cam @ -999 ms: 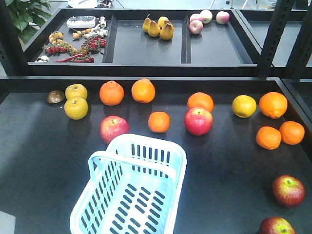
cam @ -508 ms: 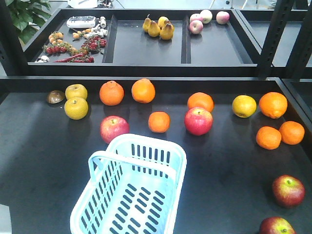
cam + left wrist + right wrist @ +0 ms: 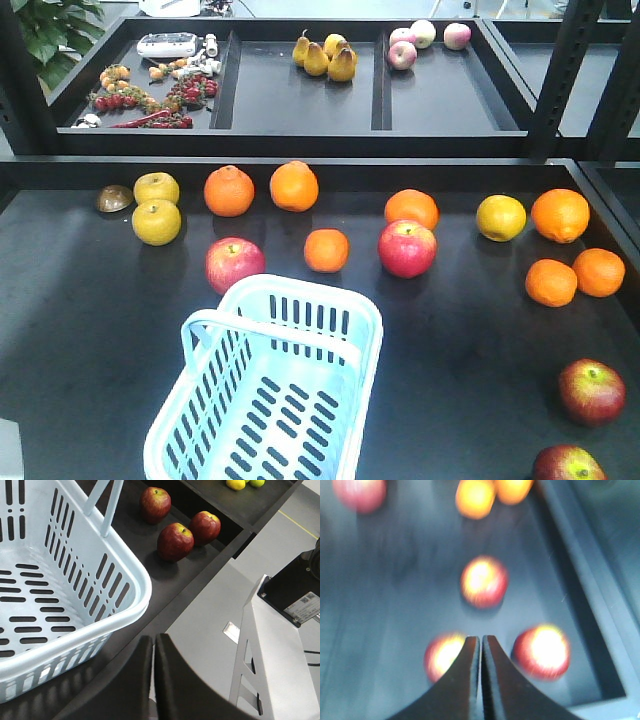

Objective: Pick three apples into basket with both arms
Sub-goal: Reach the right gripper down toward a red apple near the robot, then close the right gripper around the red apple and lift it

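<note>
Three apples (image 3: 484, 581) sit at the table's (image 3: 100, 320) near right corner, right of the empty basket (image 3: 300, 287). The right gripper (image 3: 481, 645), clenched on nothing, points straight at them and looks nearer. The left gripper (image 3: 153, 647), also clenched, hangs by the basket.

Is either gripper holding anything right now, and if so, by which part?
Nothing is held. Both the left gripper and the right gripper are shut with nothing between their fingers.
</note>
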Motion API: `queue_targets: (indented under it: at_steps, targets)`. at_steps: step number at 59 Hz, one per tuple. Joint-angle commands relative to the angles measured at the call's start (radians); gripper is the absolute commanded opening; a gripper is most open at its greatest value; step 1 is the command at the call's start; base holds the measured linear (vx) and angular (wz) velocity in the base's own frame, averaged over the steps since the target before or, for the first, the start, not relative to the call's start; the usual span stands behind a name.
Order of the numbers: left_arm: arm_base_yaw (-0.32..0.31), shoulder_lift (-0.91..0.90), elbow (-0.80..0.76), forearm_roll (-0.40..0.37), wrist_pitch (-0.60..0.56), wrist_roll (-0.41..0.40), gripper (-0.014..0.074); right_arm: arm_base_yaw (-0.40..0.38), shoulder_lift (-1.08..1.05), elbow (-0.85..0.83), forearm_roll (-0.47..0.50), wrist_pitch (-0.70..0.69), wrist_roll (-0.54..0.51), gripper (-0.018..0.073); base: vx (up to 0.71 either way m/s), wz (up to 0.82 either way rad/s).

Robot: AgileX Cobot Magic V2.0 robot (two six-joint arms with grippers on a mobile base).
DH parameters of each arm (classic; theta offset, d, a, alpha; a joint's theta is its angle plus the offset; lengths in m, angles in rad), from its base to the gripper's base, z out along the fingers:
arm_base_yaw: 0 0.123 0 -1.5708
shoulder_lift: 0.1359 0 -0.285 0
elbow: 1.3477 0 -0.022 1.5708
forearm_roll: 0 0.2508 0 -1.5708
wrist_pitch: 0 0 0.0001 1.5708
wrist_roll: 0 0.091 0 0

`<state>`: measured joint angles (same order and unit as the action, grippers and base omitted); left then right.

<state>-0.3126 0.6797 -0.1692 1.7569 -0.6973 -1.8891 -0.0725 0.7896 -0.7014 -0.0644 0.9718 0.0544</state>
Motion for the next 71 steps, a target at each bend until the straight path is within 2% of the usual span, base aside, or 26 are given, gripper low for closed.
queue_targets:
  at_steps: [1,6,13,16,21,35,54,71]
  targets:
    - [0.000,0.000,-0.021,0.018,0.005,-0.001,-0.0006,0.001,0.082,-0.068,0.103,-0.002,-0.129,0.0141,0.00,0.00]
    - [0.000,0.000,-0.021,0.018,0.005,-0.001,-0.0006,0.001,0.171,-0.107,0.173,0.028,-0.207,0.0313,0.00,0.00]
    - [0.000,0.000,-0.021,0.018,0.005,-0.001,-0.0006,0.001,0.260,-0.125,0.169,0.031,-0.227,0.0570,0.00,0.00]
    - [0.000,0.000,-0.021,0.018,0.005,-0.001,-0.0006,0.001,0.284,-0.125,0.169,0.034,-0.218,0.0649,0.00,0.00]
    - [0.000,0.000,-0.021,0.018,0.005,-0.001,-0.0006,0.001,0.310,-0.125,0.166,0.034,-0.216,0.0730,0.00,0.00]
    - [0.000,0.000,-0.021,0.018,0.005,-0.001,-0.0006,0.001,0.325,-0.125,0.167,0.036,-0.215,0.0700,0.00,0.00]
    - [0.000,0.000,-0.021,0.019,0.008,-0.001,-0.0006,0.001,0.340,-0.125,0.168,0.032,-0.217,0.0581,0.00,0.00]
    - [0.000,0.002,-0.021,0.019,0.008,-0.001,-0.0006,0.001,0.502,-0.125,0.168,0.026,-0.215,0.0581,0.00,0.00]
